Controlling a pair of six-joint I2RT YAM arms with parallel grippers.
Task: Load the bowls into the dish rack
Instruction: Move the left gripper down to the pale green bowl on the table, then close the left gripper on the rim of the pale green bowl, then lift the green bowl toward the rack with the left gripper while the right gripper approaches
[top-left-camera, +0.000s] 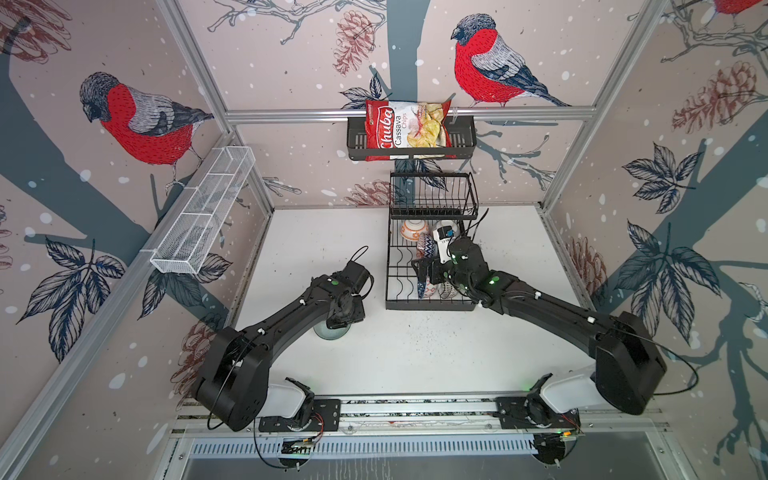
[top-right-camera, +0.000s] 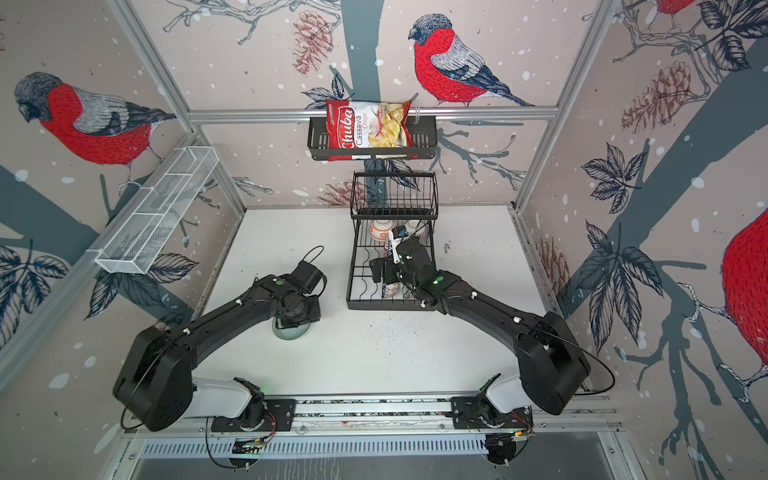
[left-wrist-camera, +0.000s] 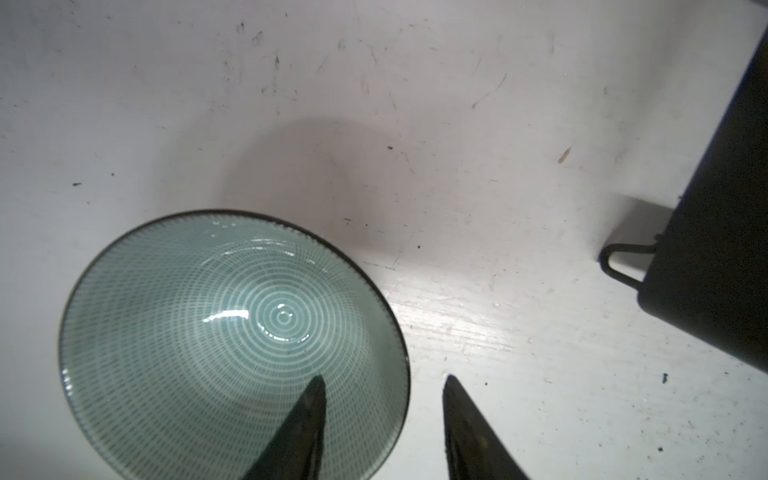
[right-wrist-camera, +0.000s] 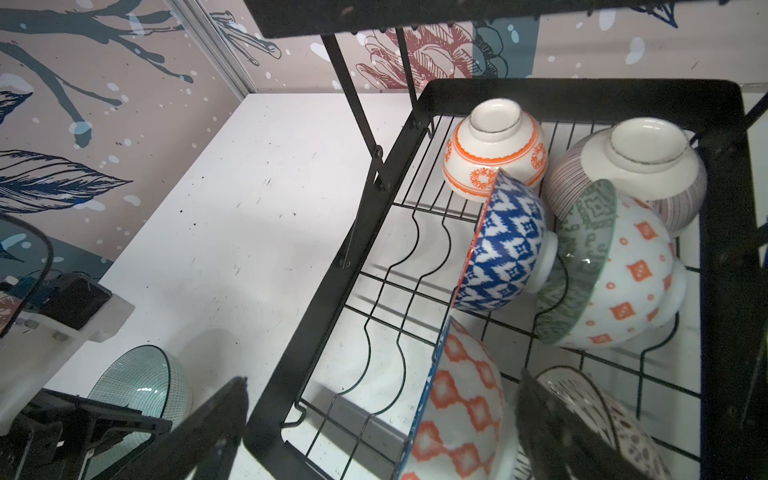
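My left hand (left-wrist-camera: 384, 379): half open, astride rim of green bowl (left-wrist-camera: 199, 332), not gripping.
My right hand (right-wrist-camera: 386, 397): wide open, empty, at dish rack (right-wrist-camera: 320, 316).

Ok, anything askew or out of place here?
In the dish rack the orange-ringed bowl and striped bowl sit upside down, while the blue-patterned bowl stands tilted on edge beside them. The green bowl is outside, at the left hand.
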